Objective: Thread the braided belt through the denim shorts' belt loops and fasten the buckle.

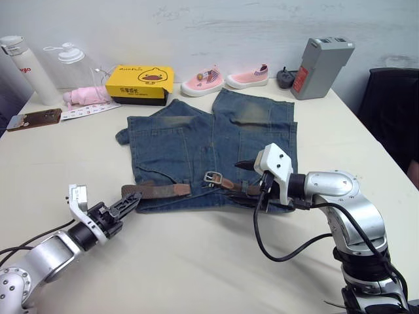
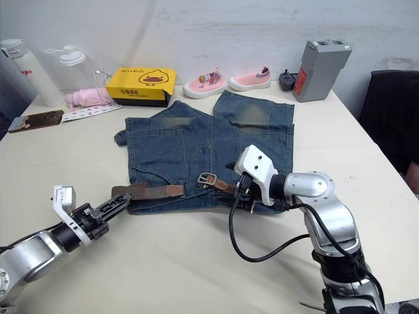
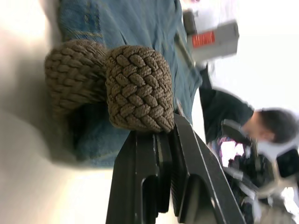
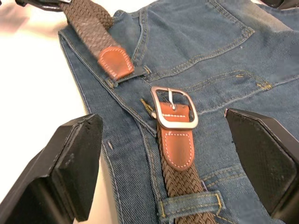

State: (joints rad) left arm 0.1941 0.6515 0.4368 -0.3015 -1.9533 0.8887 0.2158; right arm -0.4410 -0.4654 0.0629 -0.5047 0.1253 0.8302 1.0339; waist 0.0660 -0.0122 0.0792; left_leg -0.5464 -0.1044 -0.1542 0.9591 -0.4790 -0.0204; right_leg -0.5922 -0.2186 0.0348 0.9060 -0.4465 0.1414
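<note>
The denim shorts (image 1: 196, 137) lie flat on the table, waistband toward me. The braided belt (image 1: 160, 190) runs along the waistband, with its leather tip (image 4: 114, 63) lying just left of the buckle (image 1: 213, 176). Behind the buckle (image 4: 173, 108), the strap passes under a belt loop (image 4: 189, 204). My left gripper (image 1: 127, 204) is at the shorts' left edge, shut on the belt's folded bend (image 3: 138, 86). My right gripper (image 4: 163, 140) hovers open just above the strap behind the buckle, one finger on each side, touching nothing.
Along the table's back edge stand a yellow box (image 1: 139, 83), two pink shoes (image 1: 203, 82), a grey battery pack (image 1: 321, 67) and bottles (image 1: 29, 69). A phone (image 1: 33, 120) lies far left. A black chair (image 1: 393, 104) stands at the right. A person (image 3: 261, 126) sits beyond the table.
</note>
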